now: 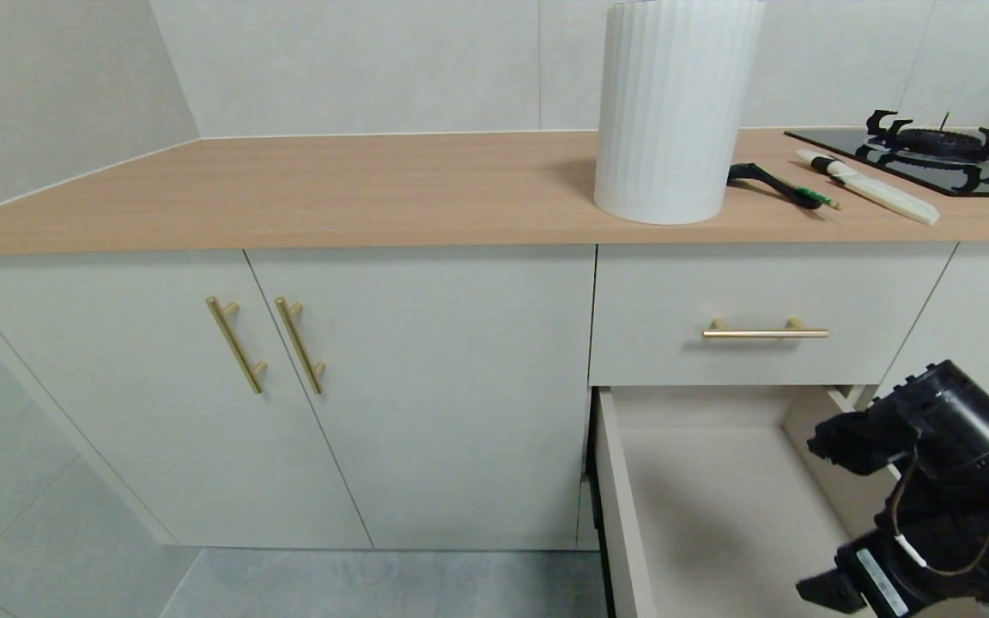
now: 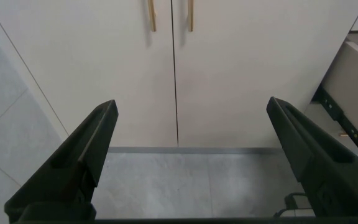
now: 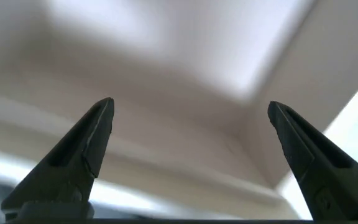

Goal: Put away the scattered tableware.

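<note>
Head view: the counter (image 1: 331,189) runs across the upper half. A white ribbed canister (image 1: 675,112) stands at about 1 o'clock. The scattered tableware lies just beside it towards 2 o'clock: a black-handled utensil (image 1: 773,184) with a green tip, and beyond it a pale long utensil (image 1: 872,193) whose far end is near the hob (image 1: 932,150). Both lie flat on the wood and apart from each other. Under them is a closed drawer (image 1: 765,331), and below that the open drawer (image 1: 718,498) at 5 o'clock, with the right arm (image 1: 932,481) hanging over it. Left wrist view: the left gripper (image 2: 191,102) faces the cabinet doors (image 2: 229,74) and the floor (image 2: 185,180), its fingers (image 2: 86,155) spread wide with nothing between them. Right wrist view: the right gripper (image 3: 190,104) looks into an inner corner of the open drawer, its fingers (image 3: 79,155) likewise wide and empty. Handling, as a judgement: both utensils look light, stiff and slender. Lying flush with the counter, each is best pinched across its handle near mid-length, and the pale one appears smooth and may slip or pivot if it is taken near an end
</note>
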Tool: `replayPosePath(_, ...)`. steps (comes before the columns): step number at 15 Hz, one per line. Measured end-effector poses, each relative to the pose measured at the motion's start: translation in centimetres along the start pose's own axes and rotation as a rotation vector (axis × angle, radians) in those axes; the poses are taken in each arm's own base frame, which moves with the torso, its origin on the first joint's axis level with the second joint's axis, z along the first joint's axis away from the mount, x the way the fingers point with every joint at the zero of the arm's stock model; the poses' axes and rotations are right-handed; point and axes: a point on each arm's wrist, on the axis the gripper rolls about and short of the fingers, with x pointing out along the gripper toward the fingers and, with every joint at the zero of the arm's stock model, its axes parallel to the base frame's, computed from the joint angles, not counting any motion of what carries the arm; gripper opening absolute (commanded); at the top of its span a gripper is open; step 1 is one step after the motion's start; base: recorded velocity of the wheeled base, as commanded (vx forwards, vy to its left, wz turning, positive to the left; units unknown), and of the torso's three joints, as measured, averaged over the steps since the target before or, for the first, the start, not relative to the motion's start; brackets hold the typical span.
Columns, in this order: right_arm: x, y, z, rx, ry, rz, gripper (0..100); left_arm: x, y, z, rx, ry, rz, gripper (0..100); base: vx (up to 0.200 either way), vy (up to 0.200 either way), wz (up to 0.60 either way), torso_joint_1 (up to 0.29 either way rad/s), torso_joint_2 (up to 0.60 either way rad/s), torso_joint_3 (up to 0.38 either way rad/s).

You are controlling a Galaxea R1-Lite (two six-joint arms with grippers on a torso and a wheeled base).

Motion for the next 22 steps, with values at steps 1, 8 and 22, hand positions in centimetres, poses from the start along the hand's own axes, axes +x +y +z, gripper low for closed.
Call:
replayPosePath(1, -0.4, 0.0, 0.9, 0.05, -0.065, 0.009, 100, 0.0, 0.0, 0.0, 0.0, 0.0, 0.0, 100, 0.0, 0.0, 0.0, 0.0, 0.0, 0.0)
replayPosePath(8, -1.2, -1.0, 2.8, 0.139, -0.275, 0.008, 100, 0.0, 0.0, 0.0, 0.0, 0.0, 0.0, 100, 0.0, 0.0, 0.0, 0.0, 0.0, 0.0)
replayPosePath(22, -1.2, -1.4, 2.8, 0.158, -0.28, -0.005, 100, 0.0, 0.0, 0.0, 0.0, 0.0, 0.0, 100, 0.0, 0.0, 0.0, 0.125, -0.32, -0.203)
